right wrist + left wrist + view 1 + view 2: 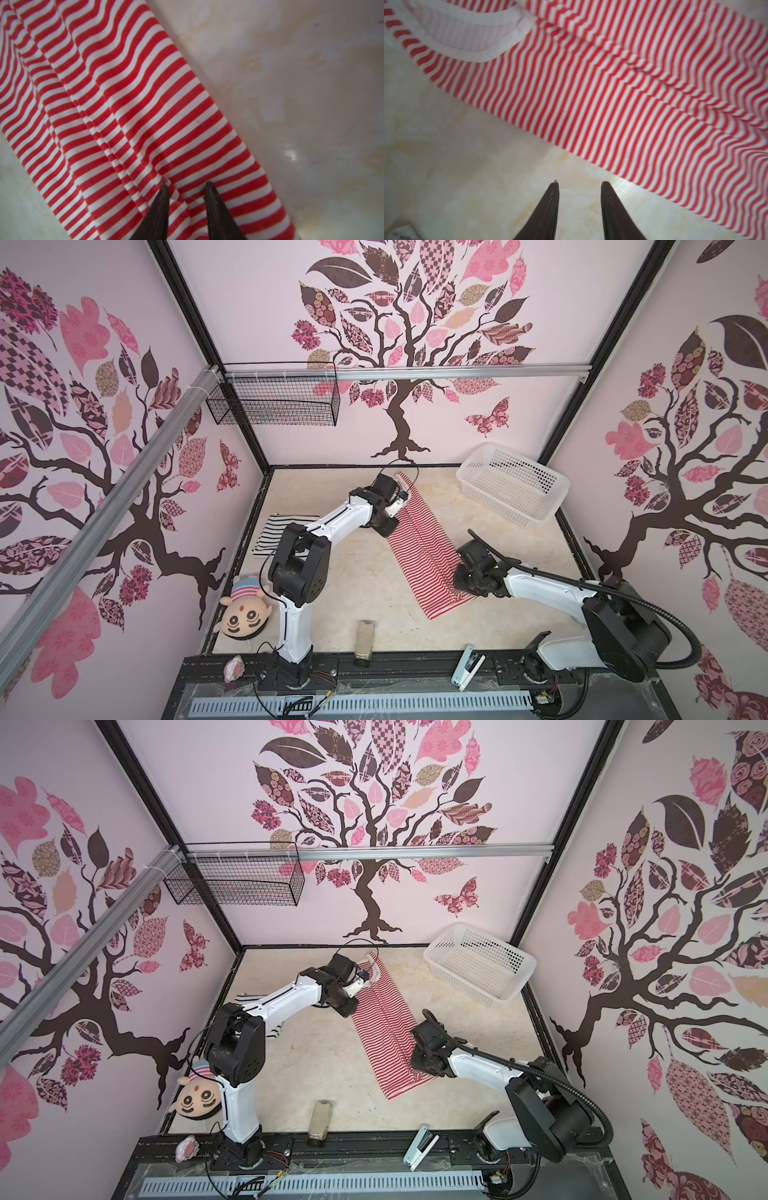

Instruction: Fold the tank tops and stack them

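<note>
1. Red-and-white tank top: it lies as a long, narrow strip set diagonally near the middle of the table. The white-trimmed neck end points toward the back wall and the hem toward the front. Lengthwise creases run along it in the right wrist view.
2. Black-and-white tank top: it lies flat at the table's left side, partly hidden behind the left arm and well apart from the red one.
3. Left gripper: it is at the strip's neck end, by its left edge. The jaws stand narrowly parted over bare table just beside the cloth, holding nothing.
4. Right gripper: it is at the strip's right edge near the hem. The jaws are narrowly parted with their tips down on the stripes, and creases gather at one fingertip. Whether any cloth is pinched cannot be told.
5. White basket: it stands in the back right corner, apart from both garments.
</note>
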Controlling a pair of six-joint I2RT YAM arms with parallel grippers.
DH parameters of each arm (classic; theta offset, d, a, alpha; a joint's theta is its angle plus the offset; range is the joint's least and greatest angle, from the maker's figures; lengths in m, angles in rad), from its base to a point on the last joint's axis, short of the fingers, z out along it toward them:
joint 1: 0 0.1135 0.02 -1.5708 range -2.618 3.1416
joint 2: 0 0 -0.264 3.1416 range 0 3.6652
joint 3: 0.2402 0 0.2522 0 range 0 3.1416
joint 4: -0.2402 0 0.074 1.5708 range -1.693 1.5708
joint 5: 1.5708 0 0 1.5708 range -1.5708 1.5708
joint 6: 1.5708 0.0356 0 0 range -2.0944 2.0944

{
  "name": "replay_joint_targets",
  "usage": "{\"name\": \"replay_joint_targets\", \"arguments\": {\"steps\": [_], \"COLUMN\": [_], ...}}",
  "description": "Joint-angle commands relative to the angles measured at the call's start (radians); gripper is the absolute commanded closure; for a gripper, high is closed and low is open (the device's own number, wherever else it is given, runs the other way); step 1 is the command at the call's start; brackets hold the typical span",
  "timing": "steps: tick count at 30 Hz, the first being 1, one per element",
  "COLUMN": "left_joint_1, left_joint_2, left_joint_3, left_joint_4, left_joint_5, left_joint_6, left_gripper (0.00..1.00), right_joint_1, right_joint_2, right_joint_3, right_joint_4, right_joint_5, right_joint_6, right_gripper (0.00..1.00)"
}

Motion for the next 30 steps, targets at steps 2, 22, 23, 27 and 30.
{"name": "replay_joint_targets", "arguments": {"steps": [2, 22, 23, 27, 30], "left_joint_1": [0.004, 0.007, 0.010, 0.027, 0.040], "left_joint_2": [0.061, 0.299, 0.305, 0.281, 0.203], "left_joint_3": [-0.016, 0.140, 0.152, 0.168, 0.136], "left_joint_4": [0.010, -0.022, -0.024, -0.024, -0.020], "left_joint_5": [0.042, -0.166, -0.166, -0.144, -0.102], "left_joint_6": [-0.005, 0.033, 0.034, 0.032, 0.030], "left_gripper": [0.63, 0.63, 0.63, 0.63, 0.63], "right_joint_1": [0.099, 0.368, 0.372, 0.377, 0.377], "right_joint_2": [0.065, 0.186, 0.188, 0.173, 0.129], "right_joint_3": [0.009, 0.148, 0.155, 0.179, 0.195], "right_joint_4": [-0.060, -0.065, -0.070, -0.088, -0.116], "right_joint_5": [0.001, 0.025, 0.028, 0.031, 0.050], "right_joint_6": [0.085, 0.226, 0.226, 0.218, 0.202], "right_gripper": [0.67, 0.67, 0.67, 0.66, 0.60]}}
